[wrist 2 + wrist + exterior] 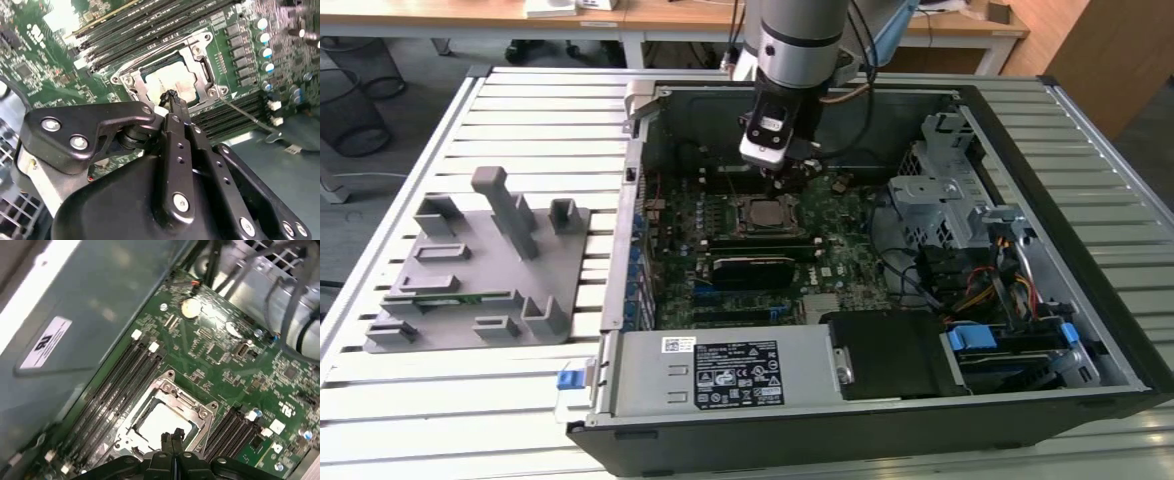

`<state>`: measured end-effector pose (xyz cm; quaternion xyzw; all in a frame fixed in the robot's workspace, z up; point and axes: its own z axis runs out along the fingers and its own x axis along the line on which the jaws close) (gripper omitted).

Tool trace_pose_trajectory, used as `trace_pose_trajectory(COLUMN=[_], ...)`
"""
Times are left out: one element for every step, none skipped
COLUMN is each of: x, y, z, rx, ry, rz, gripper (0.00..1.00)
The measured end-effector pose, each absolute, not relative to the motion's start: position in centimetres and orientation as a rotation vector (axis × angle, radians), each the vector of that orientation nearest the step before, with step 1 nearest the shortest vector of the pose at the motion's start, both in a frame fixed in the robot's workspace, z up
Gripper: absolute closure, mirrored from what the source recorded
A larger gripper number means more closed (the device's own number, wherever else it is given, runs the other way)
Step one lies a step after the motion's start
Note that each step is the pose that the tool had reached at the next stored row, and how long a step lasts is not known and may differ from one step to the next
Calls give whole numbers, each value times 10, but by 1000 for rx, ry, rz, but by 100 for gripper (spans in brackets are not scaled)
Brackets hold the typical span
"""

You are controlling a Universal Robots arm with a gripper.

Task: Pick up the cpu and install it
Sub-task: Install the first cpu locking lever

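A: Gripper?
B: Fingers pressed together, holding nothing, just above the cpu, which seems seated in the socket.
A: Risk?
B: Any downward drift could scrape it; bent pins if misseated.

Arm is a fat silver-grey tube with a black ring round it, dark cables trailing alongside. Lower down there's a black wrist block with a white patch. Gripper is all matte black linkage bars dotted with shiny silver screws.
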<state>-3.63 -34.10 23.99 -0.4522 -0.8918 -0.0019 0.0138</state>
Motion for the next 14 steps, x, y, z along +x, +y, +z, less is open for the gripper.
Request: trace_pose_trajectory(x=[-36,-36,-36,-36,-36,-36,-36,-36,-36,-36,-36,-36,-36,-36], y=[-341,-341,-341,-341,-341,-341,-341,-341,-341,-341,-341,-341,-341,-341], z=[240,240,240,240,240,240,240,240,240,240,240,240,240,240], rx=[-1391,-1382,-1376,-1370,-1360,-1351,-1341,-1284,-1268,-1251,-1231,-1210,-1186,-1159], ry=[-2786,-2790,-2794,-2797,-2801,-2806,-2810,-2837,-2844,-2851,-2860,-2869,-2879,-2890], rz=[-6,-5,-5,-5,-5,-5,-5,-4,-4,-3,-3,-3,-2,-2], gripper=[89,89,89,89,89,89,89,89,89,89,89,89,89,89])
